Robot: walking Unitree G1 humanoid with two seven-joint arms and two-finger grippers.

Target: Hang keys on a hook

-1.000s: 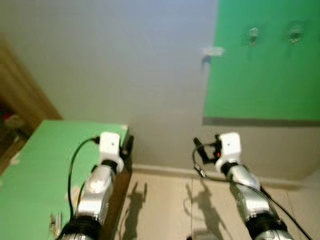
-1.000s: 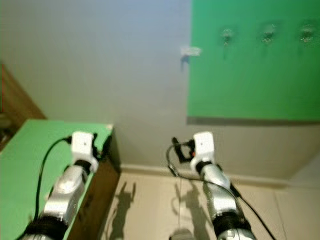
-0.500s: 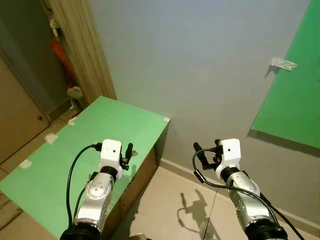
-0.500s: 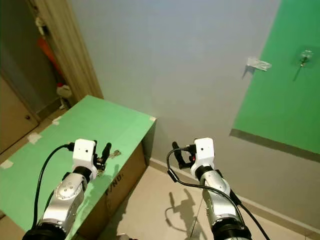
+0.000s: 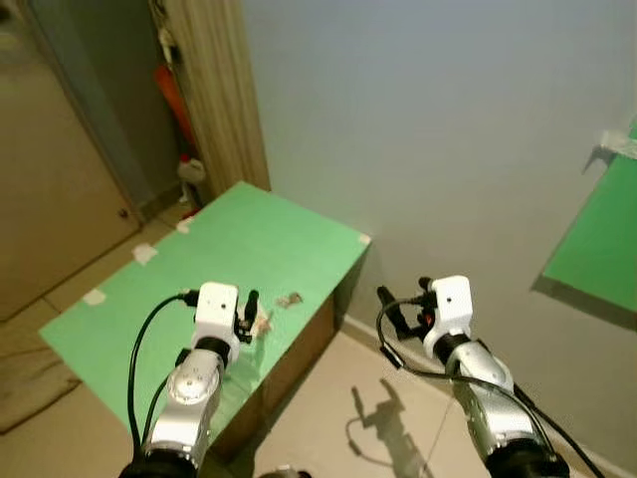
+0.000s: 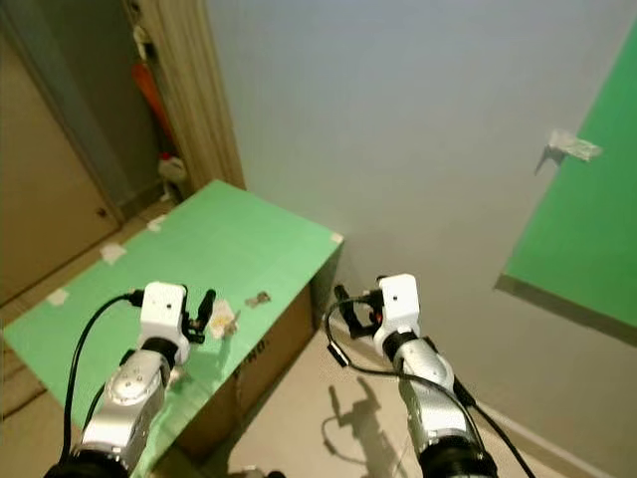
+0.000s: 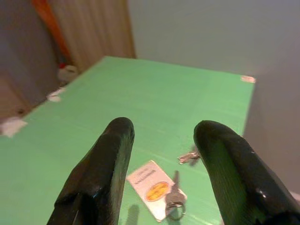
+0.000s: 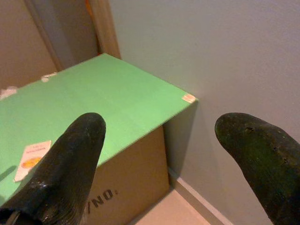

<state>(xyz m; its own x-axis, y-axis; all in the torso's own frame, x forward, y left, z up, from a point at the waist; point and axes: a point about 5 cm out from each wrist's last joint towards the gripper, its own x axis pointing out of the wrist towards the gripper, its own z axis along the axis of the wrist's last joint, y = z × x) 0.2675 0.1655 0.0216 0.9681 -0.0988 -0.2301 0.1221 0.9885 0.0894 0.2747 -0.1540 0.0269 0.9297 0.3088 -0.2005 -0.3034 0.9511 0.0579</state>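
A pale grey wall [image 5: 418,119] meets beige floor tiles [image 5: 328,408]; a green-topped cardboard box [image 6: 199,259] (lettering on its side) stands beside a wooden doorframe [image 5: 214,90].

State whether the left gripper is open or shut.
Open. In the left wrist view the left gripper has its two black fingers spread apart, empty, above the silver keys with a white tag lying on the green-topped box.

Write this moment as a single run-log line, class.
keys: lying on green box top | left pincer: open, above keys | right pincer: open, off box, beside wall | hanging: not yet begun
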